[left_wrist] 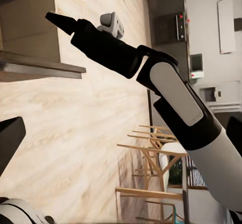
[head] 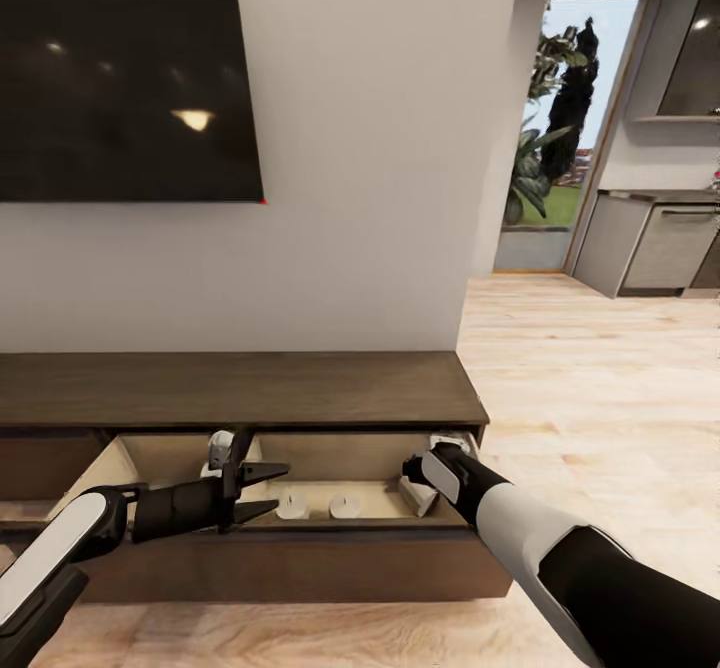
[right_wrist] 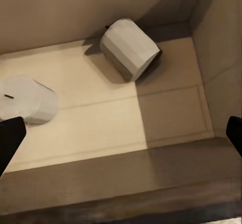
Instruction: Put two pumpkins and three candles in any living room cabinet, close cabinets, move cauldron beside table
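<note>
Over the open drawer (head: 300,538) my right hand (right_wrist: 121,133) hangs wide and empty; sweeping out could roll the tipped candle (right_wrist: 130,48) or clip the front.

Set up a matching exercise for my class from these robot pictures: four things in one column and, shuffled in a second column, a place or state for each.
Things:
1. tipped candle
2. upright candles
3. television
4. left gripper

Places or states:
A. hangs on the wall above the cabinet
B. open, over the pulled-out drawer
C. lies on its side near the drawer's right corner
D. stand side by side near the drawer's front

Pairs: 1-C, 2-D, 3-A, 4-B
</note>
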`<state>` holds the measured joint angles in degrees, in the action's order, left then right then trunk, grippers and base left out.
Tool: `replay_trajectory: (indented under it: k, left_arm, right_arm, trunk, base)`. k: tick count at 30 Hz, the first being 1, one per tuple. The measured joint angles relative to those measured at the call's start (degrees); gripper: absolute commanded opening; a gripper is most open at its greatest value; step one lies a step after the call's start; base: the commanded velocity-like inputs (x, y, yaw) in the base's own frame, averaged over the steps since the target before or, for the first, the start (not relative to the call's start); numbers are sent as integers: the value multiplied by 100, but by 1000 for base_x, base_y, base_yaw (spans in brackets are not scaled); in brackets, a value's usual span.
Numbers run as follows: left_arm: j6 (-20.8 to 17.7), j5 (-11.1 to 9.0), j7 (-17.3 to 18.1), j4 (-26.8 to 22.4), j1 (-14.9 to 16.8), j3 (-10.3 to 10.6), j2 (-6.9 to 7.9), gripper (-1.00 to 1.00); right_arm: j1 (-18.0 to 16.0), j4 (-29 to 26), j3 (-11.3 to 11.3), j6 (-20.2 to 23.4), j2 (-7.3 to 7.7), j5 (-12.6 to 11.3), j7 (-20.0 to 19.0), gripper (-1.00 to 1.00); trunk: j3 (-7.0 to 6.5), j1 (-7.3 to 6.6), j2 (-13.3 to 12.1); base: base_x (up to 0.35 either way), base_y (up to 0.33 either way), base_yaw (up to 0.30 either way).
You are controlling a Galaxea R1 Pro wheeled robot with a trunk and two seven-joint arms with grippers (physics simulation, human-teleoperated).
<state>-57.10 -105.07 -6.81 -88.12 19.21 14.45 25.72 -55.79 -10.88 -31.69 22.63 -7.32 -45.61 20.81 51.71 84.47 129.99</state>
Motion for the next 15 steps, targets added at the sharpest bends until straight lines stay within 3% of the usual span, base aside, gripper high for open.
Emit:
replay_trajectory:
  k: [15]
  left_arm:
    - [2,17,-25,0,0,-5,0,100]
  right_arm:
    - [261,-10,-9,155,-11,-116,-36,100]
  trunk:
    - [-269,-329,-602]
  base:
    - [-309,85,0]
